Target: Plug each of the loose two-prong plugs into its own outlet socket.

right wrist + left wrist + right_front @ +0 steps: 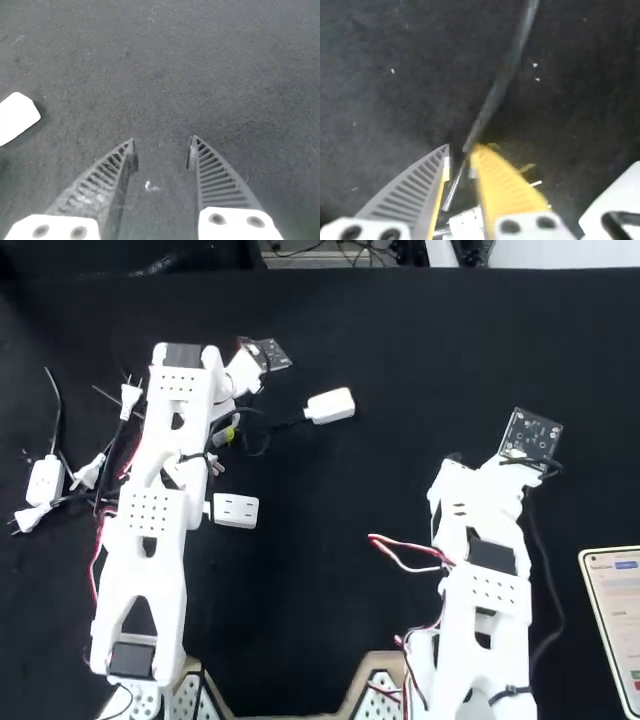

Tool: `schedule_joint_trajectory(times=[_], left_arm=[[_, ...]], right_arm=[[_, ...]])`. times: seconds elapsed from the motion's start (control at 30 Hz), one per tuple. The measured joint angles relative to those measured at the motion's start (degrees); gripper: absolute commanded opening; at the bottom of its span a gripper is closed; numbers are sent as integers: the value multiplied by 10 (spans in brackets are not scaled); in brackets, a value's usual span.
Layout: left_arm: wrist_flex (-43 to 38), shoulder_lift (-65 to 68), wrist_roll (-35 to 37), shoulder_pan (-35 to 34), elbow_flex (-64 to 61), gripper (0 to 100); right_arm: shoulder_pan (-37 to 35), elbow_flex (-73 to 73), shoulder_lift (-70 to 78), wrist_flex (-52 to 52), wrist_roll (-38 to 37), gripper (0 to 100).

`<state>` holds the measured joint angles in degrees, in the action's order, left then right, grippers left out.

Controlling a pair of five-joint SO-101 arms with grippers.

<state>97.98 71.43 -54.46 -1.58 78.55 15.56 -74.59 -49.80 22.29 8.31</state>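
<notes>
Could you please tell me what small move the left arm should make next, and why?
Probably lift a little and swing the left gripper toward the white outlet socket: the gripper is shut on a black cable, and the socket lies apart from it, its slots seemingly free.

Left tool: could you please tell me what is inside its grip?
A black cable is pinched inside the left tool and runs out over the table. Its end, behind the fingers, is mostly covered.
</notes>
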Motion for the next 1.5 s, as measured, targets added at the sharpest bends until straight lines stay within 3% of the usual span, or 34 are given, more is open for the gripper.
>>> schedule_joint_trajectory(times=[0.13, 0.3, 0.7, 1.0, 1.3, 1.5], left_arm=[[23, 5, -6, -18, 60, 29], [25, 12, -4, -87, 125, 29], [25, -78, 26, -191, 102, 29], [25, -322, 29, -259, -211, 29], [25, -705, 29, -262, -655, 29], [25, -970, 36, -245, -850, 29]], right_arm=[[0, 0, 0, 0, 0, 166], [0, 0, 0, 0, 0, 166], [0, 0, 0, 0, 0, 166], [0, 0, 0, 0, 0, 166], [0, 0, 0, 0, 0, 166], [0, 0, 0, 0, 0, 166]])
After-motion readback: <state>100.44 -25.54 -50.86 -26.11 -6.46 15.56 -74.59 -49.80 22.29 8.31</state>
